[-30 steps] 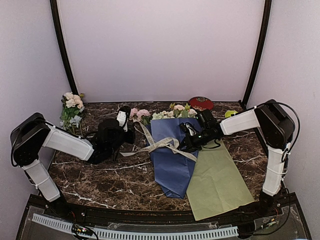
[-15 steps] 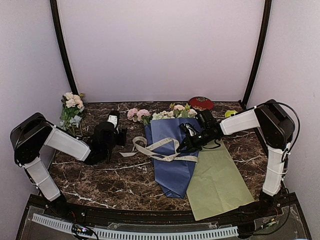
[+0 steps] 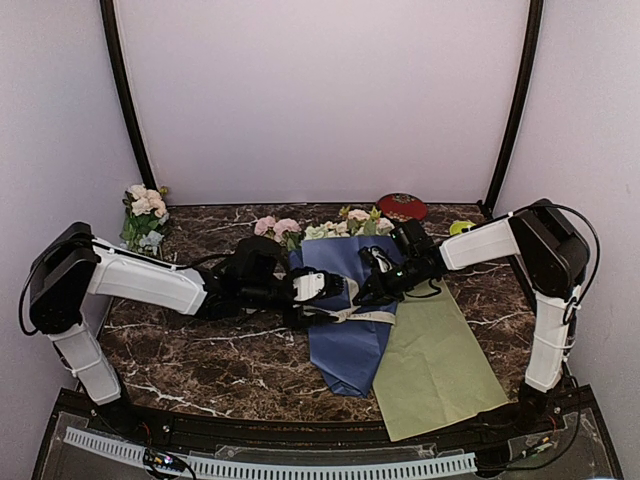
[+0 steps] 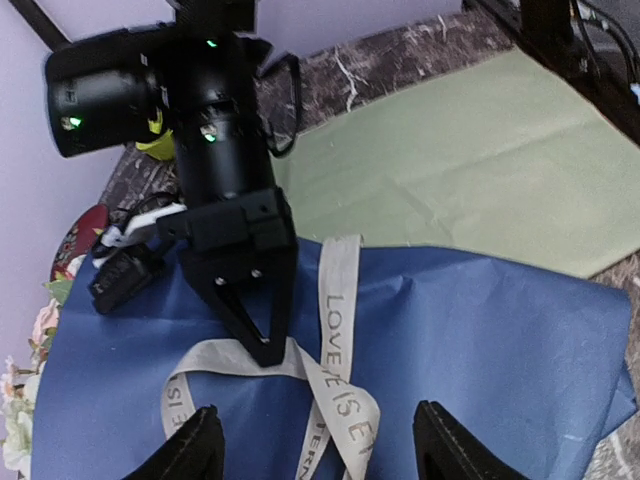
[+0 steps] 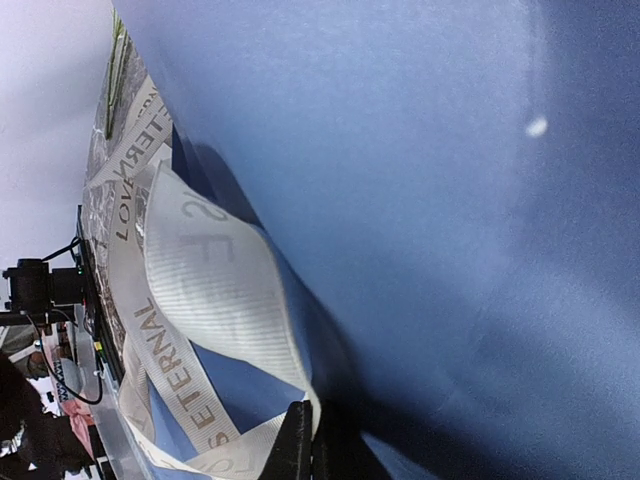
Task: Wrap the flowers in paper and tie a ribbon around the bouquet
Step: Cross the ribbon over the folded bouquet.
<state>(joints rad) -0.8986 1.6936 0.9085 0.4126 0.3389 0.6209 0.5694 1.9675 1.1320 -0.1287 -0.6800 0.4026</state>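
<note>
Yellow-green sheet (image 3: 440, 365) lies nearest me on the dark marble table (image 3: 220, 360), touching the right side of the bouquet (image 3: 345, 335), whose narrow tip points back toward my bases. The paper (image 4: 480, 340) of the bouquet shows its blue face upward and overlaps the sheet's edge.

Across the middle of the bouquet lies the ribbon (image 3: 352, 316), a beige band with dark lettering, looped and crossing itself on the blue surface.

My left claw (image 4: 320, 450) hangs over the left half of the bouquet with its fingers (image 4: 195, 445) spread wide and nothing between them. The ribbon's loops lie just below it.

My right claw (image 4: 265, 350) comes in from the bouquet's right side. It is pinched tight on the ribbon where the strands cross, its tip low over the paper.

At the bouquet's far, wide end the flowers (image 3: 345, 222) spill out, pink roses to the left, cream and pale green ones to the right.

Just beyond the bouquet's far right corner sits a red disc (image 3: 402, 207). Well to the bouquet's left, by the far-left corner, stands a separate bunch of flowers (image 3: 143, 215).
</note>
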